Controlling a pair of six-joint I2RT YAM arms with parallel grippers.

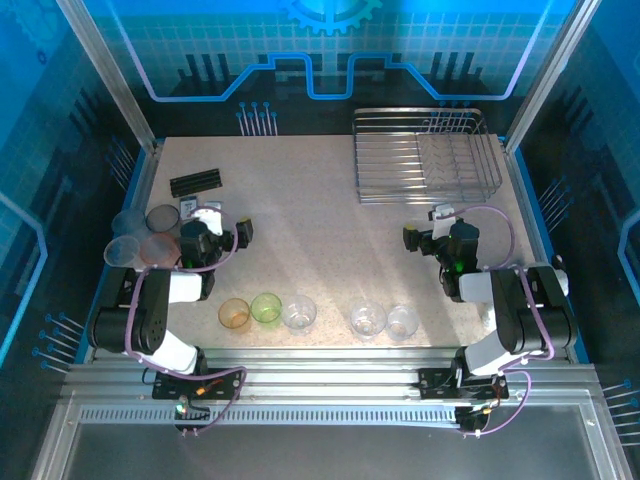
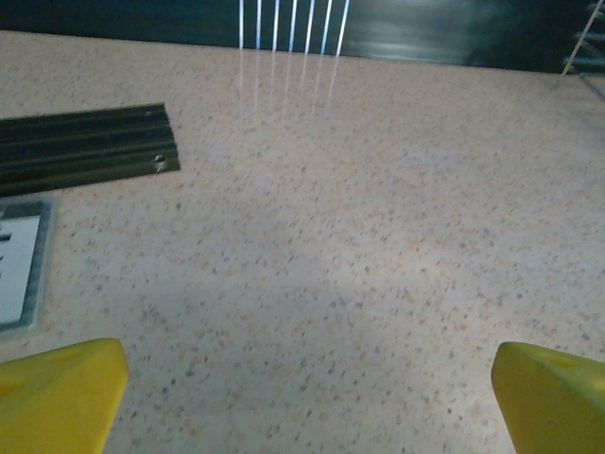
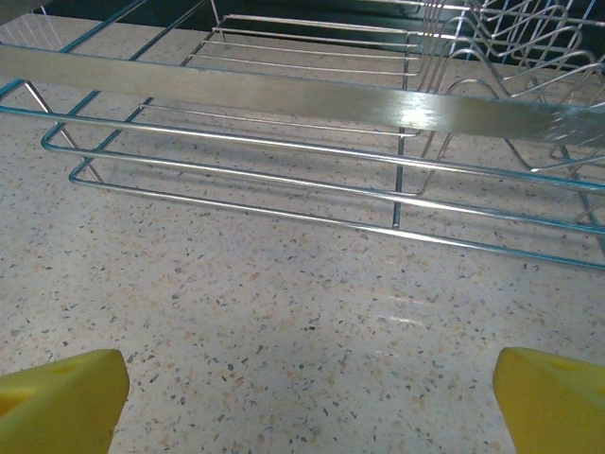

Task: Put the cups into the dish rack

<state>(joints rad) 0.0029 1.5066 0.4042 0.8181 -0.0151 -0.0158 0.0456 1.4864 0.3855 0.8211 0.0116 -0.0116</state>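
Left gripper (image 2: 307, 378) and right gripper (image 3: 307, 378) both gape wide and empty, ready for the cups (image 1: 299, 312), the right facing the dish rack (image 3: 284, 95)

The dish rack (image 1: 427, 155) stands at the far right corner of the counter (image 1: 310, 230), just ahead of the right gripper (image 3: 307, 378). A ridged bar (image 1: 196, 182) lies at the far left, ahead and to the left of the left gripper (image 2: 307, 378), with a small card (image 1: 205, 212) just in front of it. Four cups (image 1: 140, 235) sit close together at the left edge beside the left arm. Five more cups (image 1: 299, 312) stand in a row along the near edge, three towards the left and two towards the right, well apart from the rack.
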